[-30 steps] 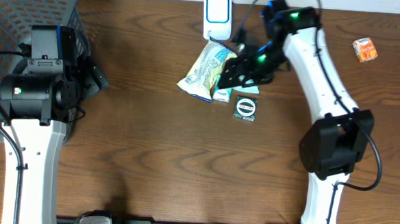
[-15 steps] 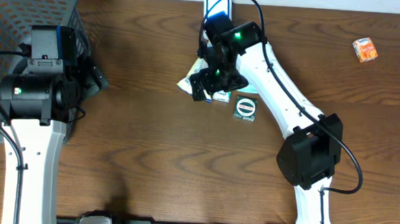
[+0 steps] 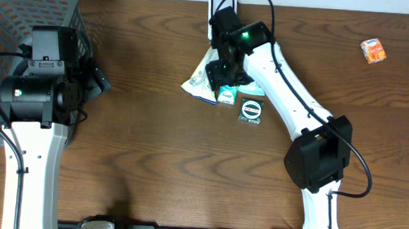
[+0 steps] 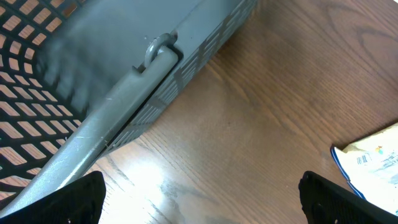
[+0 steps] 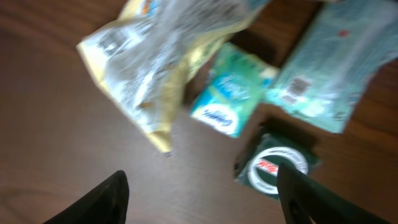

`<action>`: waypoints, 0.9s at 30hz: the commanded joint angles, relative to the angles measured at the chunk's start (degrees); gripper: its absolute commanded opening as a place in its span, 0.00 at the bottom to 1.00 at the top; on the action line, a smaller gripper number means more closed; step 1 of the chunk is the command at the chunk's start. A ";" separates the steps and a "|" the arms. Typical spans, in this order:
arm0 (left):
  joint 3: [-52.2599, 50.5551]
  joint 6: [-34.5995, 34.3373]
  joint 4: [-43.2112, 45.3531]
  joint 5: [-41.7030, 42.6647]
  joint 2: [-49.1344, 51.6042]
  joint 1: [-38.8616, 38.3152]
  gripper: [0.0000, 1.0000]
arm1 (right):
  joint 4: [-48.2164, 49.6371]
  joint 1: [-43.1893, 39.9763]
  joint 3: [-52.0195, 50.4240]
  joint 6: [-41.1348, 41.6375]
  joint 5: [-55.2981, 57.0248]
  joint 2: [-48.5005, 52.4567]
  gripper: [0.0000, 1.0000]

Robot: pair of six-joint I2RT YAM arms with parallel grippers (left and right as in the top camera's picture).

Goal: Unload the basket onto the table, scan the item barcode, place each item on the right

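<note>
A pile of items lies at the table's middle back. It holds a yellow-white snack bag (image 3: 201, 78) (image 5: 155, 68), a small teal packet (image 3: 226, 96) (image 5: 233, 99), a green square packet with a round label (image 3: 251, 110) (image 5: 277, 162) and a pale teal pack (image 5: 329, 68). A white and blue scanner (image 3: 214, 1) stands behind the pile, mostly hidden by the right arm. My right gripper (image 3: 219, 74) (image 5: 205, 199) hovers over the pile, open and empty, its right finger next to the green packet. My left gripper (image 4: 208, 205) (image 3: 97, 81) is open by the basket, empty.
A grey mesh basket (image 3: 28, 7) (image 4: 124, 74) fills the back left corner, close beside my left gripper. A small orange packet (image 3: 373, 50) lies at the back right. A corner of the snack bag (image 4: 373, 162) shows at the right of the left wrist view.
The right arm has swung left, its gripper staying above the snack bag and teal packet. The left arm has not moved.
</note>
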 commanded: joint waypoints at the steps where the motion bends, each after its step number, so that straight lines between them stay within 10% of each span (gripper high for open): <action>1: -0.17 -0.90 -0.15 -0.72 0.22 0.46 0.98 | 0.20 -2.27 -0.39 2.34 2.82 -0.26 0.64; 9: -0.17 -0.90 -0.15 -0.72 0.22 0.46 0.98 | 1.16 -5.03 -0.57 6.47 2.82 -0.24 0.37; 12: -0.17 -0.90 -0.15 -0.72 0.22 0.46 0.98 | 1.03 -5.05 -0.57 6.45 2.34 -0.24 0.56; 21: -0.17 -0.90 -0.15 -0.72 0.22 0.46 0.98 | 3.28 -7.48 -0.72 6.47 9.16 -0.20 0.48; 27: -0.20 -0.90 -0.15 -0.72 0.22 0.46 0.98 | 5.16 -13.68 -0.72 6.45 6.23 0.17 0.78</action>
